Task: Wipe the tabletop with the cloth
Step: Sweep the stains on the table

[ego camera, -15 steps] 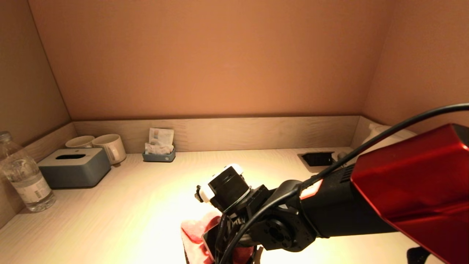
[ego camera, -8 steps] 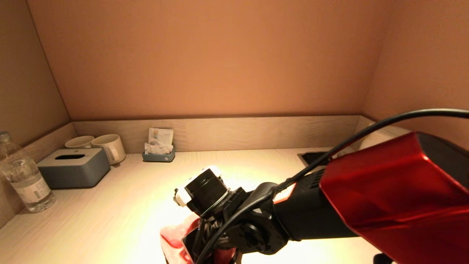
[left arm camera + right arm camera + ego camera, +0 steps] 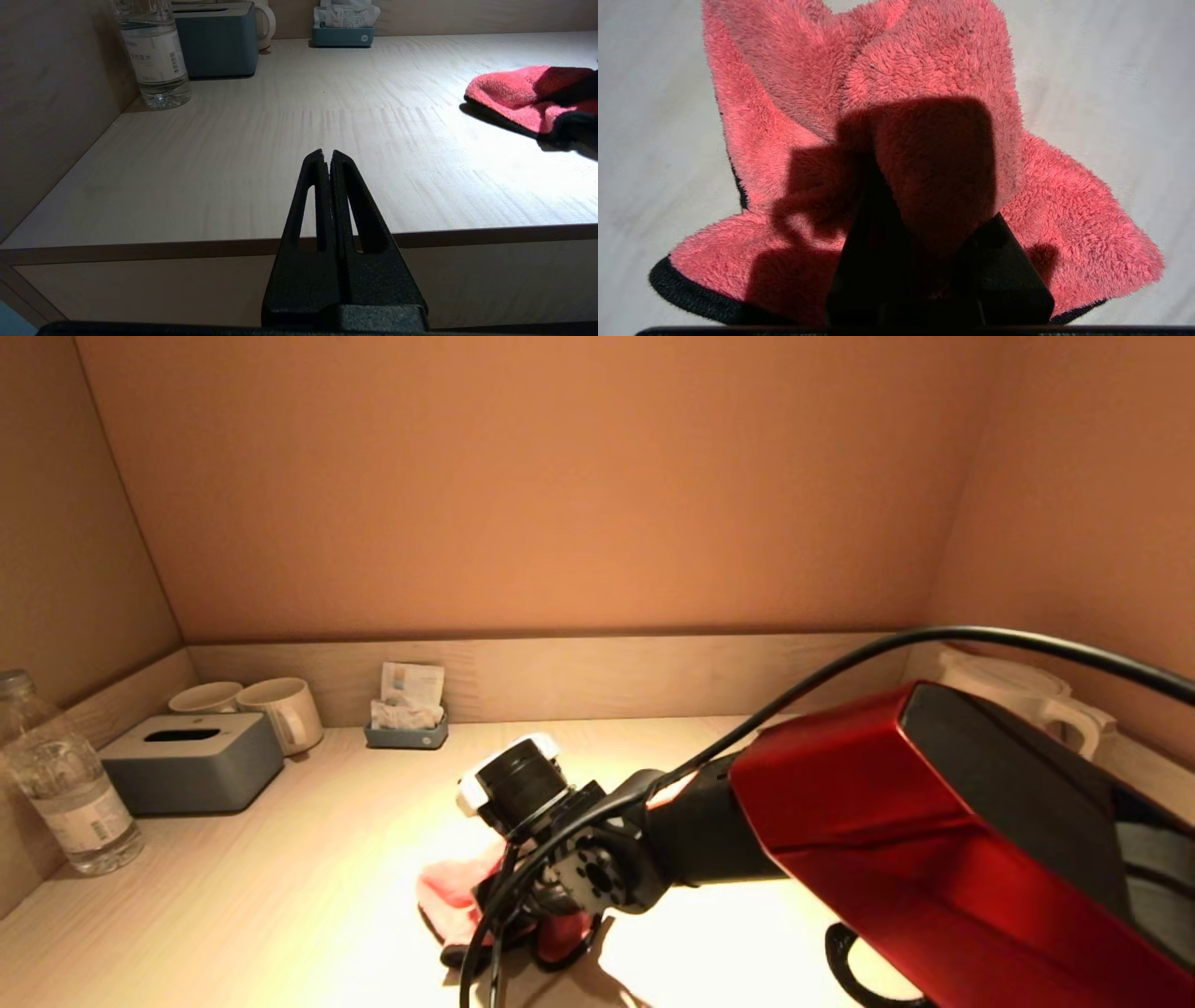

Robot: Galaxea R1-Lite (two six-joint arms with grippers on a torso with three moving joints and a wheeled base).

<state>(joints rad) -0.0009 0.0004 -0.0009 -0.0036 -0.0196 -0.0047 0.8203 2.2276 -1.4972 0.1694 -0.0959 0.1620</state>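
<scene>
Right pincer (image 3: 924, 261) pinches the red cloth (image 3: 896, 140); best keep it pressed flat sweeping the tabletop (image 3: 280, 877) toward the water bottle (image 3: 65, 793).

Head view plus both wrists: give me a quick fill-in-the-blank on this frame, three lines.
1. The right gripper is shut on a ____ cloth.
2. The left gripper hangs off the tabletop's front edge with its fingers ____.
3. The water bottle stands nearest the robot's ____ side wall.

Missing words: pink; closed; left
</scene>
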